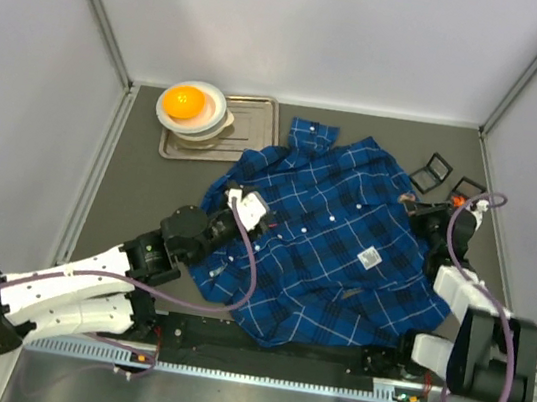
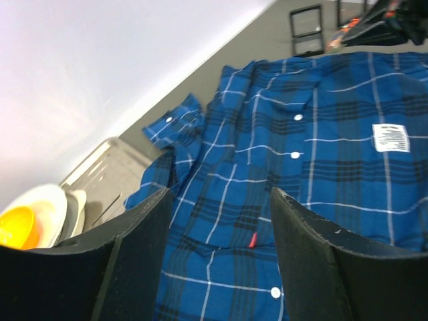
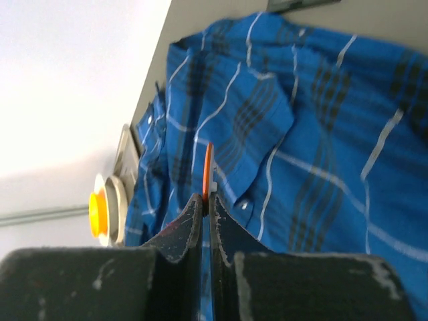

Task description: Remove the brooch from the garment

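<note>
Risk: thin orange piece (image 3: 208,164), likely the brooch, is pinched edge-on in my right gripper (image 3: 206,197); it may slip back onto the garment (image 1: 333,241); left gripper (image 2: 221,195) jaws wide, empty above the garment.

No word, number or brand can be read anywhere. The shirt (image 1: 323,240) carries a white tag (image 2: 390,138) printed with rows of dark lines, too small and blurred to make out. A small red tab (image 2: 253,241) sits at a seam on the shirt front; whether it bears any lettering cannot be told.
</note>
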You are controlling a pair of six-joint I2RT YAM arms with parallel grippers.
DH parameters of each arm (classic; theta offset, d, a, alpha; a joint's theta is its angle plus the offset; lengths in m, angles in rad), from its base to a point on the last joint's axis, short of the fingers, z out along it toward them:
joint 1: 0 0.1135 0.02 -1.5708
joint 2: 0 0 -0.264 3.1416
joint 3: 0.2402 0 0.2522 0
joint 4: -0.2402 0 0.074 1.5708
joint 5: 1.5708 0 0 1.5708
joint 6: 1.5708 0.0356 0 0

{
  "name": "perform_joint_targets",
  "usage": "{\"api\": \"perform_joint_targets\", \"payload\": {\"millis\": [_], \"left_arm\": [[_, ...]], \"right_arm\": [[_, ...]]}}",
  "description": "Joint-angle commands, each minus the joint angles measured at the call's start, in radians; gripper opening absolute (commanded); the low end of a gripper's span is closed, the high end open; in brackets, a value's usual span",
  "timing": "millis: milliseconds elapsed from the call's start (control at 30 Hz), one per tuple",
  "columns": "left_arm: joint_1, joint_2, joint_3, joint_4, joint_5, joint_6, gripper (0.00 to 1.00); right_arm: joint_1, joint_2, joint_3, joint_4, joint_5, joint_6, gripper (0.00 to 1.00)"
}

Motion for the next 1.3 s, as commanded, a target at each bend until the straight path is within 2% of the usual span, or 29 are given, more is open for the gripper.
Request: {"api": "perform_joint_targets", "payload": {"millis": [0, 167, 300, 500, 1000, 1267], "left_arm": [[0.090, 0.004, 0.036, 0.044, 0.018, -0.095, 0.66], [0.107, -0.020, -0.006, 0.086, -0.054, -0.048, 0.67], [0.107, -0.054, -0.046, 0.136, -0.106, -0.025, 0.70], [0.107, -0.039, -0.046, 0.129, -0.089, -0.025, 0.71], [0.107, -0.037, -0.070, 0.170, -0.100, -0.009, 0.71], [0.107, -0.040, -0.078, 0.179, -0.095, -0.009, 0.72]], "right_arm": [[-0.055, 0.221, 0.041, 0.434, -0.002, 0.002, 0.00], [-0.058, 0.509, 0.105, 0.700, 0.104, 0.054, 0.00], [-0.061, 0.649, 0.156, 0.862, 0.161, 0.088, 0.00], [-0.061, 0.691, 0.210, 0.812, 0.198, 0.051, 0.00], [-0.084, 0.812, 0.354, 0.702, 0.167, 0.029, 0.00], [-0.085, 0.837, 0.371, 0.672, 0.179, 0.025, 0.00]]}}
